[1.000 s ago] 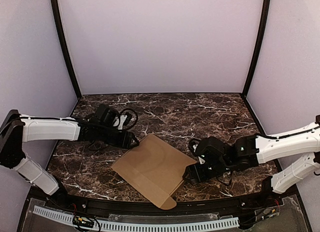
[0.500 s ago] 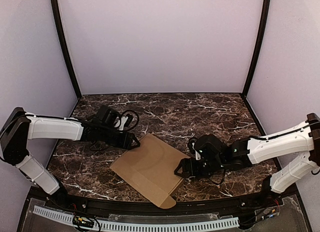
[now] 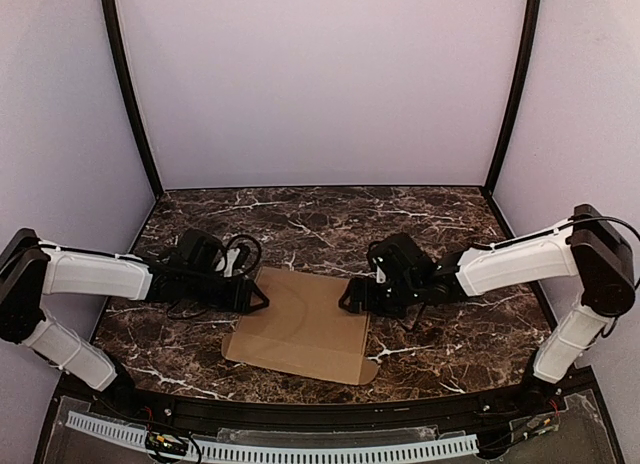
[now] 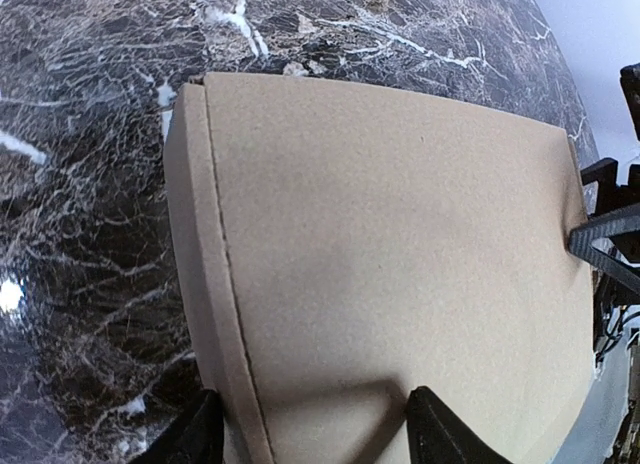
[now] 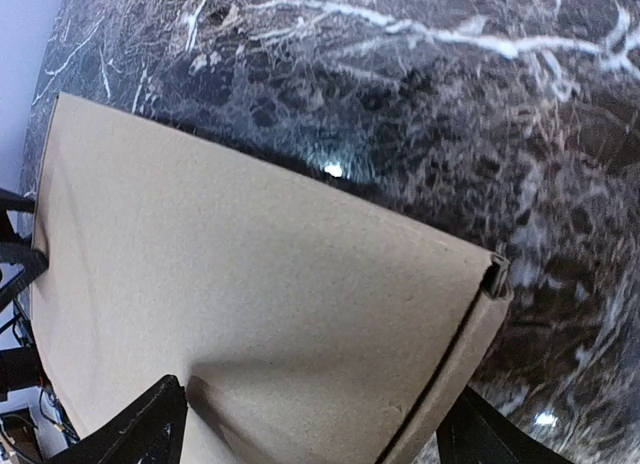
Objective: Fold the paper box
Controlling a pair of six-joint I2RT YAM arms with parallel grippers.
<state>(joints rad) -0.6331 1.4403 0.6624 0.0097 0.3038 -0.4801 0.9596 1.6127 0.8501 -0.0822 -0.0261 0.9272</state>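
Two arms reach in from the sides in the overhead view. The paper box lies on the counter, in the lower centre of the frame. It is a brown folded sheet with a rounded tab at its lower right corner. The left pincer sits at the sheet's upper left corner and the right pincer at its upper right. From up here I cannot tell how far either is open, or whether the fingers touch the cardboard. I judge the folding well along: the side walls stand, and both arms are setting up along the far edge.

In the left wrist view cardboard fills most of the frame, with a crease running down its left side. The left pincer's fingers stand wide apart at the bottom edge, clamping nothing. Their tips show against the cardboard, but I cannot say whether they rest on the sheet or hover over it.

In the right wrist view the fingers are likewise spread wide at the bottom corners, with nothing held. A doubled edge shows at middle right, with a thin gap between its layers. The next move probably calls for folding in a tab that still sticks out while the other arm pins the sheet.
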